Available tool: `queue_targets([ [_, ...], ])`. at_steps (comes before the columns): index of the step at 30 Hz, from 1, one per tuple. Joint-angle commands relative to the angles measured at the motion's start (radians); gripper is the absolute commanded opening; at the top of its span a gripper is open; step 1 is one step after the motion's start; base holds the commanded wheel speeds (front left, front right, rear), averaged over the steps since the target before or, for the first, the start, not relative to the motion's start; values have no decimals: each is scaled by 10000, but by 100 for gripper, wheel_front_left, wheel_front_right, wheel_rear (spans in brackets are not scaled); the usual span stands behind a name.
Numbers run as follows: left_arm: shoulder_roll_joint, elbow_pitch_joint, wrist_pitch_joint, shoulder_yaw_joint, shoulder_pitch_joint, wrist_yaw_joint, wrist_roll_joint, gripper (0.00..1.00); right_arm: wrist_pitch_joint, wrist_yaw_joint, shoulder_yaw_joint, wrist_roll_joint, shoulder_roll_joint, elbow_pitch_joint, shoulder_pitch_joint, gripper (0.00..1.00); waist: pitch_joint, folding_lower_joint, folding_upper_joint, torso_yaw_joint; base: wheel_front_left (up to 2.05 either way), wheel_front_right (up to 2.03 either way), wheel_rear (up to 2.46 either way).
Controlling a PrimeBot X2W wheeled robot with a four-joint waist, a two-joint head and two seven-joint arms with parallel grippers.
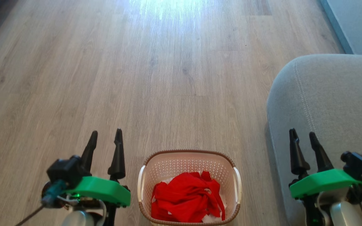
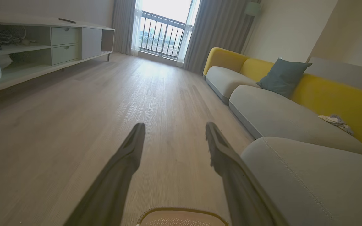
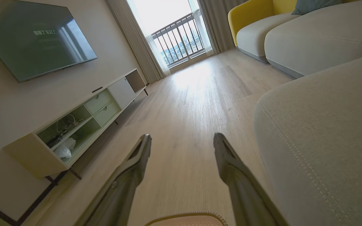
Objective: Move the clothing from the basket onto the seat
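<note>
While it lies bunched in a loose heap, the clothing [image 1: 187, 201] sits wholly inside the basket [image 1: 168, 163]. Bright red folds are on top, a small round badge [image 1: 208, 191] shows toward the right side, and scraps of white fabric peep out at the edges. The basket stands on the wooden floor [image 1: 168, 78] at the bottom middle of the head view, its brown rim and white side handles apart from both arms. To its right, with a strip of floor between, rises the rounded corner of the grey seat [image 1: 331, 94], crossed by a line of pale stitching.

The left hand [image 1: 106, 131] hovers above the floor to the left of the basket, fingers spread and gripping nothing. The right hand [image 1: 301, 131] hangs over the seat's near edge, to the right of the basket, fingers likewise parted and empty. In each wrist view the basket's rim shows at the bottom edge between the two dark fingers.

Farther off, a low cabinet [image 2: 42, 50] runs along the wall with a television [image 3: 33, 37] mounted above it. A teal cushion [image 2: 281, 77] leans against the yellow sofa back, and a bright balcony door [image 2: 165, 31] closes the far end of the room.
</note>
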Motion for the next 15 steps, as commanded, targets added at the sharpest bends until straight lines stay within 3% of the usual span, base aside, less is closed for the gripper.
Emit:
queue_targets([
  [1, 116, -283, -154, 58, -279, 126, 380, 100, -195, 5, 230, -352, -71, -187, -261, 100, -23, 0, 0, 0, 0, 0, 0],
  [15, 316, 722, -534, -1000, -148, 383, 1824, 100, -578, 5, 245, -1549, -72, 1452, -455, 100, -185, 0, 0, 5, 0, 0, 0],
])
